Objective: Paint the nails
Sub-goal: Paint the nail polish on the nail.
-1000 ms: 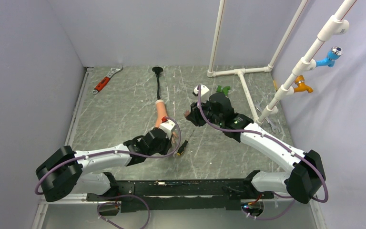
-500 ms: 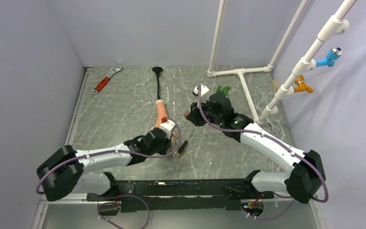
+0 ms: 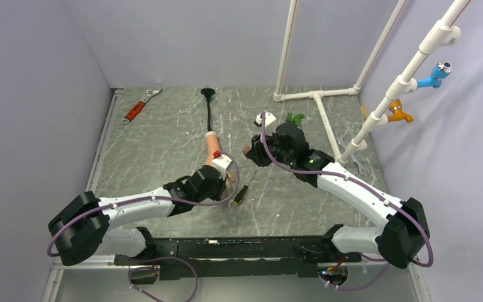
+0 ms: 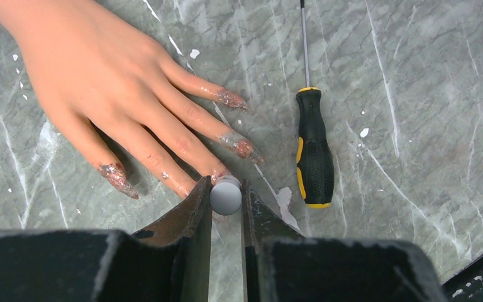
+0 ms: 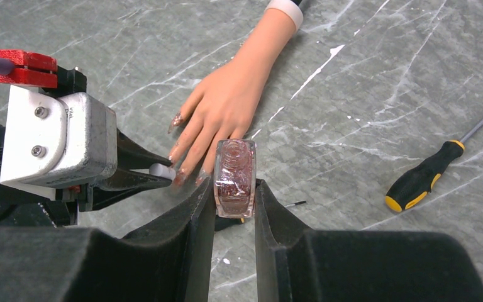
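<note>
The peach mannequin hand [image 4: 100, 75] lies palm down on the marbled table, its black stalk [image 3: 209, 113] pointing to the far side. Its nails [image 4: 245, 148] carry patchy reddish glitter polish. My left gripper [image 4: 226, 200] is shut on the grey round brush cap [image 4: 226, 192], held right at a fingertip that it partly hides. My right gripper [image 5: 234, 192] is shut on the clear polish bottle [image 5: 234, 167] of reddish glitter, held just right of the hand [image 5: 233, 100]. In the top view the left gripper [image 3: 225, 179] sits over the fingers and the right gripper [image 3: 251, 154] is beside it.
A black-and-yellow screwdriver [image 4: 313, 157] lies just right of the fingers, also seen from above [image 3: 240, 194]. A red-handled wrench [image 3: 139, 106] lies at the far left. White PVC pipes [image 3: 317, 95] and a green piece [image 3: 295, 117] stand at the far right.
My left gripper with the brush cap has shifted slightly toward the far side over the fingers. The right arm and the bottle have not moved.
</note>
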You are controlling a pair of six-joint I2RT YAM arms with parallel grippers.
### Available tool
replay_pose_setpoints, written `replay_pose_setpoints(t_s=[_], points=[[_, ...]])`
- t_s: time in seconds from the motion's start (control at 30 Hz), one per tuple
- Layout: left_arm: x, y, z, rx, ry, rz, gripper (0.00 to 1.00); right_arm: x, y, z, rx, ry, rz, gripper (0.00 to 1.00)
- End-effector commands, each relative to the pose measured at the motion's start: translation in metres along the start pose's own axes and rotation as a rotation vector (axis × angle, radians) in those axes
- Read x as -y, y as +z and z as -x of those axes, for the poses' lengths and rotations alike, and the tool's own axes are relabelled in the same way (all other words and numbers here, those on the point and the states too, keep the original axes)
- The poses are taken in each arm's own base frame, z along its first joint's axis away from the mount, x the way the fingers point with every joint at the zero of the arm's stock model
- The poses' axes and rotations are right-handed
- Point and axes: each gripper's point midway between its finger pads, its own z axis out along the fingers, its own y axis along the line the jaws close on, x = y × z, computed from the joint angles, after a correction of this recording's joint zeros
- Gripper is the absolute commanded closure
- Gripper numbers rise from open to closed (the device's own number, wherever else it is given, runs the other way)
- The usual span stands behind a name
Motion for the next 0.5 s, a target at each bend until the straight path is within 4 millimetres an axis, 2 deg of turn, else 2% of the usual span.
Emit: replay_pose_setpoints(t_s=[0.0,0.47], points=[[0.002,0.001,0.022,0.055,-0.006,0.003,1.00,-0.005,-0.006,0.024,0.084,-0.006,0.019,1.00],[0.009,0.002,0.005,0.030,-0.036,-0.043,1.00,-0.004,-0.004,0.023,0.080,-0.006,0.017,1.00]])
